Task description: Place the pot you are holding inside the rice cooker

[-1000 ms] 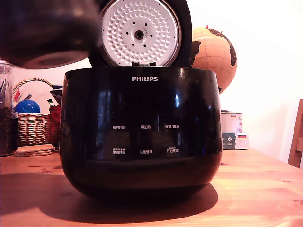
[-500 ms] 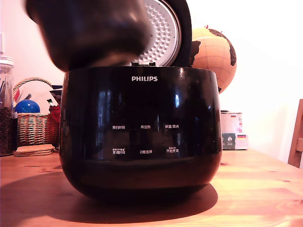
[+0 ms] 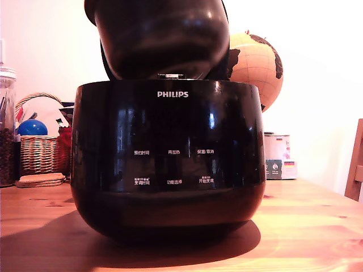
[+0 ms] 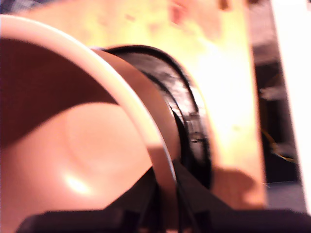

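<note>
Wooden table (image 3: 317, 226), pot (image 3: 161, 37) rim between fingers (image 4: 146, 191), above rice cooker (image 3: 168, 158)

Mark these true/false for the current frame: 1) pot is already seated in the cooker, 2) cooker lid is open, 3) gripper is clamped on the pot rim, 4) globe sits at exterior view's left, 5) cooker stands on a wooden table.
1) False. The pot hangs above the rice cooker, its bottom near the cooker's top edge, not yet down inside.
2) True. The lid stands raised behind the pot.
3) True. In the wrist view the gripper pinches the pot's rim, one finger on each side.
4) False. The globe is at the exterior view's right; a wicker basket is at the left.
5) True. The wooden table.
</note>
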`<state>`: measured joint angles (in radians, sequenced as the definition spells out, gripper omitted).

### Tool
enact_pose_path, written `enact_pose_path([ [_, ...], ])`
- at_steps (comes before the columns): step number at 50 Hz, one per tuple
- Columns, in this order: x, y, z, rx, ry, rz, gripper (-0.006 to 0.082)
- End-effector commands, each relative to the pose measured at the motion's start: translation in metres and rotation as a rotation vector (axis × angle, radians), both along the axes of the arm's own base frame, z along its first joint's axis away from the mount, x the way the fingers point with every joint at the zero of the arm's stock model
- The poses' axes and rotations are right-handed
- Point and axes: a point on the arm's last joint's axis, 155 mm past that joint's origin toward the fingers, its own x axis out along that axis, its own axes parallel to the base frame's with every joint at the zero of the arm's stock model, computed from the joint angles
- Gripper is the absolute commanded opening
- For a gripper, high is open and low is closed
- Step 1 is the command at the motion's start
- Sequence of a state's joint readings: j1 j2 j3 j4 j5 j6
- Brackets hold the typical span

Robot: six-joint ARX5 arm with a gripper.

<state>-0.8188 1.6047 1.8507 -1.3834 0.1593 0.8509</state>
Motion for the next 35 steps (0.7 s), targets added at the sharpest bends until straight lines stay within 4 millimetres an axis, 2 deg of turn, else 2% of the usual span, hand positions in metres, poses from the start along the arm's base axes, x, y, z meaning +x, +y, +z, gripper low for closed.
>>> enact_pose_path([
  [1,0.005,-0.012,0.016,-0.053,-0.042,-0.006,-0.0024],
  [10,0.008,-0.017,0.010,-0.035,-0.032,-0.002,-0.0024],
  [35,0.020,-0.008,0.003,0.008,-0.038,0.084,-0.0024],
])
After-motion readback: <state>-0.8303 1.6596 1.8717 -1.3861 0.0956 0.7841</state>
